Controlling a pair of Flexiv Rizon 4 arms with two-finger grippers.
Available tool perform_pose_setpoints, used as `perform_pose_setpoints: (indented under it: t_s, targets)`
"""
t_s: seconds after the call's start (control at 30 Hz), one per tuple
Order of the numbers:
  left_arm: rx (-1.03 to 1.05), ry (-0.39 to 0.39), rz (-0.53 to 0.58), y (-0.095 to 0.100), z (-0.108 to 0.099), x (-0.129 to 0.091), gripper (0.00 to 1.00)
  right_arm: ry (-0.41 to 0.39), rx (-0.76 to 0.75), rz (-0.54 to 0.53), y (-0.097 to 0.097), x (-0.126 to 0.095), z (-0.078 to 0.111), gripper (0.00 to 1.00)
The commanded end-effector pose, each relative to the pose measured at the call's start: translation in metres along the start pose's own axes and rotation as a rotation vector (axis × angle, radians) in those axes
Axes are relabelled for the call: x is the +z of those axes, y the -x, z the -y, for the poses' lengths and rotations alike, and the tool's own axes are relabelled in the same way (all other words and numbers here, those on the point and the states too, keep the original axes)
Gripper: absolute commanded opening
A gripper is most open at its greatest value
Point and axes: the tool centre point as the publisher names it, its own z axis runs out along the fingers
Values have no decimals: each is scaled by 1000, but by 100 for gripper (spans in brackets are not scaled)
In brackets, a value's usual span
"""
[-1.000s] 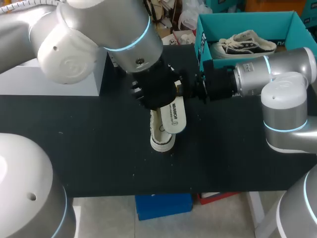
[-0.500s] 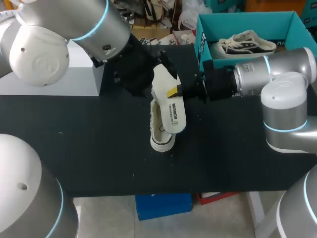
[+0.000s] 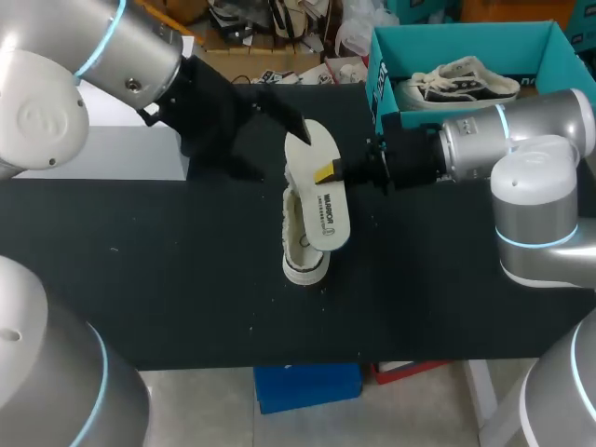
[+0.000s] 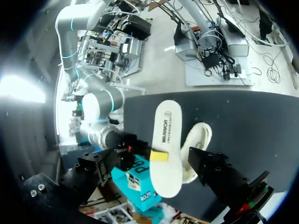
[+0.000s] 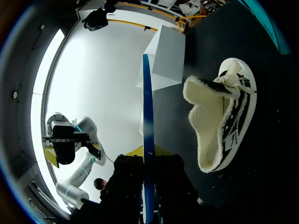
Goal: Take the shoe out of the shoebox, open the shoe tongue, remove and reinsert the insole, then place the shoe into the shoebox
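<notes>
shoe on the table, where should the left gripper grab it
Probably the fleecy collar rim, from the left: the shoe stands on its sole, opening upward, so one finger could slip inside.

White insole (image 3: 321,197), printed face up, raised and tilted at centre frame, overlapping a fleece-lined shoe (image 3: 300,253) lying on the black table (image 3: 168,270), heel toward the lower edge. Open teal shoebox (image 3: 380,88) at upper right, holding a black-and-white sneaker (image 3: 461,82).
</notes>
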Motion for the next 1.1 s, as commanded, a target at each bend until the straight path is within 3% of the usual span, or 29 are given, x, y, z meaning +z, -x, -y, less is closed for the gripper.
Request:
perform_pose_setpoints:
  t_s: [0.03,0.17,0.33,0.4,0.57,0.67,1.1]
  targets:
    - [4,9,114,-4,3,1,100,2,0,0,0,2,0,0]
    - [4,9,114,-4,3,1,100,2,0,0,0,2,0,0]
    - [41,21,349,-30,7,24,100,2,0,0,0,2,0,0]
    - [60,44,343,-37,10,32,100,2,0,0,0,2,0,0]
    - [78,61,486,-50,16,34,100,2,0,0,0,2,0,0]
    - [51,11,516,-62,15,42,100,2,0,0,0,2,0,0]
    - [51,11,516,-62,15,42,100,2,0,0,0,2,0,0]
